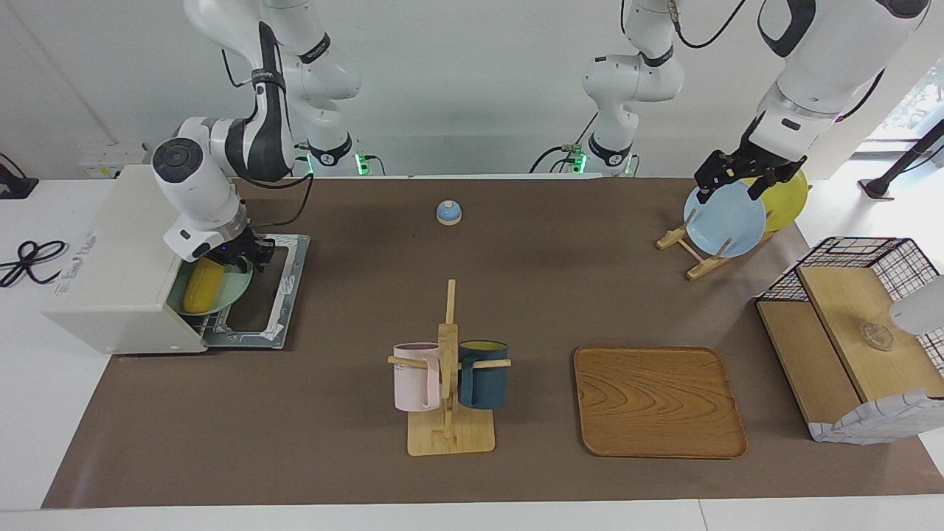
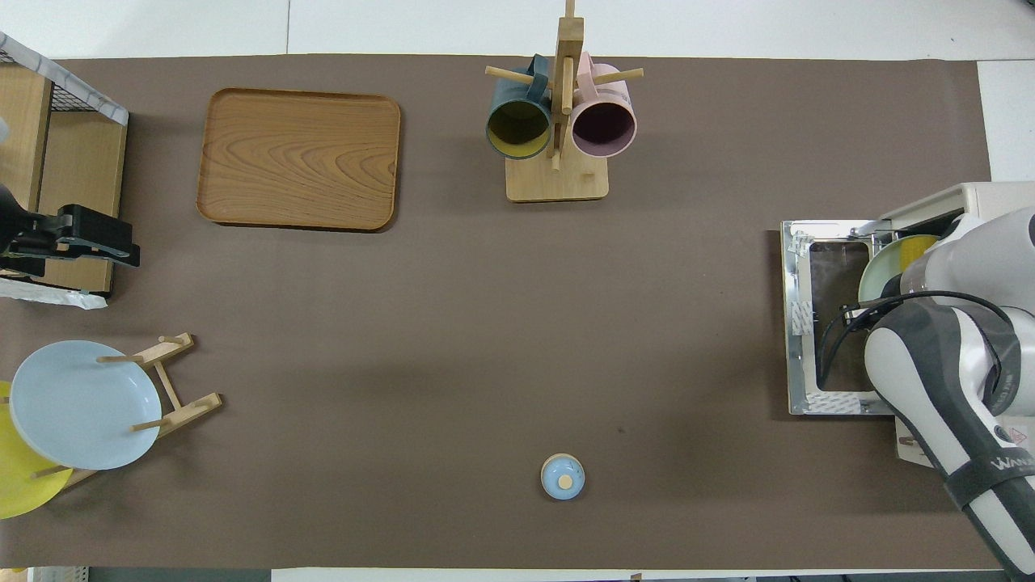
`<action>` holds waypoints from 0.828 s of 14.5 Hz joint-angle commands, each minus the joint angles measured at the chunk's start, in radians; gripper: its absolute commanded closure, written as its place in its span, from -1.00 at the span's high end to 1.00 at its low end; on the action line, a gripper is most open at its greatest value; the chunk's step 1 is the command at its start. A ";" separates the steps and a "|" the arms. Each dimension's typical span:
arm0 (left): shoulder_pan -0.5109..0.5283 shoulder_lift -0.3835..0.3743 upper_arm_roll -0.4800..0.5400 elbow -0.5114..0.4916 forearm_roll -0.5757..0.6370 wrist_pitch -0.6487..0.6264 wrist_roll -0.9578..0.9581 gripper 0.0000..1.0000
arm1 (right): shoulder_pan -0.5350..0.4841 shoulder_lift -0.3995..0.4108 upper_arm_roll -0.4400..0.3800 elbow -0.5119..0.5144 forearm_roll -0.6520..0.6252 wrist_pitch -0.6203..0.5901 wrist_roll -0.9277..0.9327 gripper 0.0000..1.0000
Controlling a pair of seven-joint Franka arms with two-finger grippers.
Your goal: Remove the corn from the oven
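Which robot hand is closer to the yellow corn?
The right one. The right gripper is at the open oven, right at the end of the corn on its green plate. The left gripper waits near the blue plate at the table's other end.

Bright, even, diffuse light fills both views, as if from overhead room lamps. Shadows are soft and faint: a pale blurred patch on the brown mat point(image 1: 516, 295) just under the right gripper point(image 1: 243, 254), and a dimmer band inside the oven point(image 1: 125, 258) mouth below it. Beyond the left gripper point(image 1: 737, 181), daylight from a window point(image 1: 918, 103) washes out the corner of the facing view. Beside that gripper the blue plate point(image 1: 726, 220) shows a mild sheen. Focus is sharp throughout; straight edges stay straight, with no visible bending near the borders
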 commanded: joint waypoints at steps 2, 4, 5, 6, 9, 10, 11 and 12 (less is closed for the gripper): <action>0.012 -0.007 -0.005 -0.009 0.004 -0.005 0.008 1.00 | -0.022 -0.033 0.005 -0.043 -0.011 0.009 -0.022 -1.00; 0.012 -0.007 -0.005 -0.009 0.004 -0.002 0.006 1.00 | -0.013 -0.034 0.005 -0.037 -0.011 -0.020 -0.045 -1.00; 0.012 -0.005 -0.005 -0.007 0.004 0.001 0.008 1.00 | -0.009 -0.033 0.012 -0.019 -0.011 -0.047 -0.045 -1.00; 0.012 -0.007 -0.005 -0.009 0.004 -0.004 0.009 1.00 | 0.012 -0.024 0.017 0.026 -0.011 -0.088 -0.044 -1.00; 0.012 -0.007 -0.005 -0.009 0.004 -0.004 0.008 1.00 | 0.140 0.016 0.017 0.147 -0.010 -0.193 -0.027 -1.00; 0.010 -0.007 -0.005 -0.007 0.004 -0.005 0.009 1.00 | 0.179 0.029 0.019 0.181 -0.010 -0.213 -0.010 -1.00; 0.010 -0.007 -0.005 -0.009 0.004 -0.005 0.008 1.00 | 0.225 0.035 0.019 0.207 -0.008 -0.231 0.042 -1.00; 0.010 -0.005 -0.005 -0.009 0.004 -0.005 0.008 1.00 | 0.294 0.042 0.019 0.233 -0.010 -0.254 0.118 -1.00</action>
